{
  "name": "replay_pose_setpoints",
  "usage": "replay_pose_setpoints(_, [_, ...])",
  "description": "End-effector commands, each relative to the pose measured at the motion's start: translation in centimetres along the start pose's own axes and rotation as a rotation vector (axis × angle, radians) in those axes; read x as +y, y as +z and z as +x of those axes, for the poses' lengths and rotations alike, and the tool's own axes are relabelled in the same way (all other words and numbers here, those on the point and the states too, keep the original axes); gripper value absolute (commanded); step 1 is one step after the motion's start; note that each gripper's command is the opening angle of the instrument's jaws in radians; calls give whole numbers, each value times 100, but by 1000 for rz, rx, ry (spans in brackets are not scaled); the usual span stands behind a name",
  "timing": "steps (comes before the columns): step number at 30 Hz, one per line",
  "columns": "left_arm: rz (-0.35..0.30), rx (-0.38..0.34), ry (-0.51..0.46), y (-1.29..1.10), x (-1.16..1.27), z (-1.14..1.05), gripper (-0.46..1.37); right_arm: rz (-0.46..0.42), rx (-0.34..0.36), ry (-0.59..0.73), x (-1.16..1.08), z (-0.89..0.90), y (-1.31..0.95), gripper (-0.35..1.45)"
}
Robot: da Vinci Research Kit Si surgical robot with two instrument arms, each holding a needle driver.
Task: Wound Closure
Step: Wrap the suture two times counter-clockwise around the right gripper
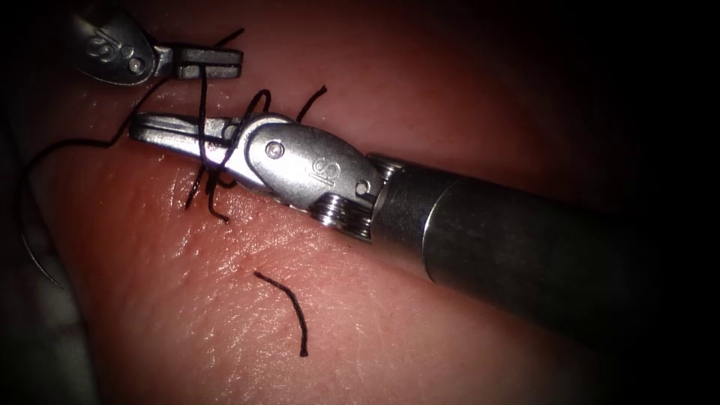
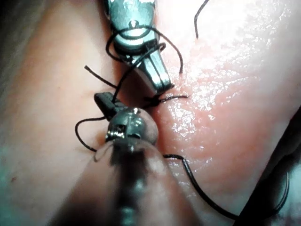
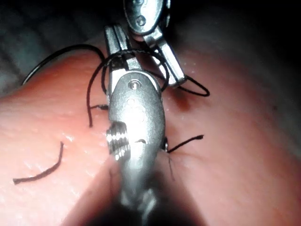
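- The tissue (image 1: 247, 315), a pink piece of pork belly, carries everything in the scene.
- The right tool (image 1: 161, 133) comes in from the right and lies low over the tissue. Its jaws look nearly closed, with no clear grip on anything.
- Dark thread (image 1: 204, 112) is looped around the right tool's jaws near their hinge; the loops are also plain in the right wrist view.
- The left tool (image 1: 214, 63) sits toward the far left corner of the tissue. Its jaws are closed on the thread, which runs from them into loose loops around the right tool.
- The stitch site (image 1: 204, 187) lies just beneath the right tool, with short thread tails sticking out.
- A cut end of thread (image 1: 289, 307) lies loose on the tissue, nearer the camera and well apart from the tools.
- A thin curve at the tissue's left edge may be the needle (image 1: 37, 255); it is too faint to be sure. Neither tool holds it.
- Judgement: a knot seems to be in the making. It would need a free tail gripped and the loops slid off the jaws.
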Motion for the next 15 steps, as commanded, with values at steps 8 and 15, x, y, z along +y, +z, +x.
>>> replay_pose_setpoints(8, [11, 1, -43, 6, 13, 7, -35, -120, 94, 4, 12, 12, -8, -35])
replay_pose_setpoints(15, [39, 2, -70, 9, 20, 16, -35, -244, 53, -5, 18, 14, -6, -35])
